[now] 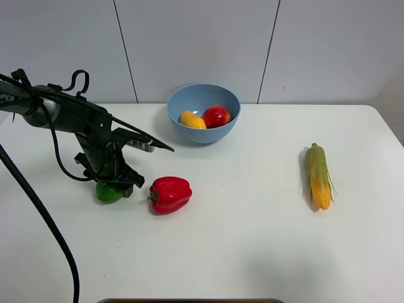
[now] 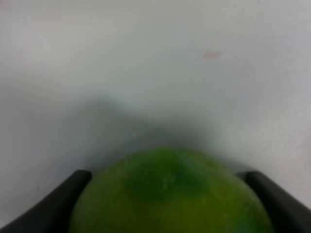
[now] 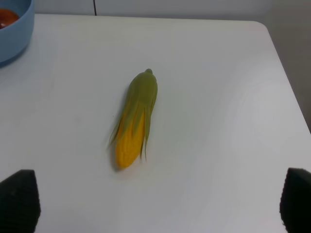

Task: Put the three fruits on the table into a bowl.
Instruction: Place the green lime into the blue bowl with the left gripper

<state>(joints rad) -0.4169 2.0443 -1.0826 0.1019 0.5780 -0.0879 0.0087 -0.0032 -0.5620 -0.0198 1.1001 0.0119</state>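
The white table (image 1: 252,240) fills most of the room in front of me, its far edge running against the grey wall. Over its left side stretches the left arm (image 1: 57,113), black and cabled, bent down so that the left gripper (image 1: 112,187) sits low near the left edge. The blue bowl (image 1: 203,129) stands at the middle of the far edge, and inside it lie two of the fruits side by side and touching: the yellow-orange mango (image 1: 192,120) on the left and the red peach (image 1: 216,116) on the right. Toward the right edge the corn cob (image 1: 319,175) lies on the bare top, lengthwise from far to near, green husk at the far end and yellow kernels at the near end, well apart from everything else. Left of the middle sits the red bell pepper (image 1: 169,194), just beside the left gripper. The lime (image 1: 108,192) is the last fruit outside the bowl; it rests on the table under that gripper, whose two black fingers (image 2: 43,208) sit against its either side, clamped on it. The right gripper (image 3: 155,206) hangs above the corn cob's end of the table with its fingertips spread wide, holding nothing.
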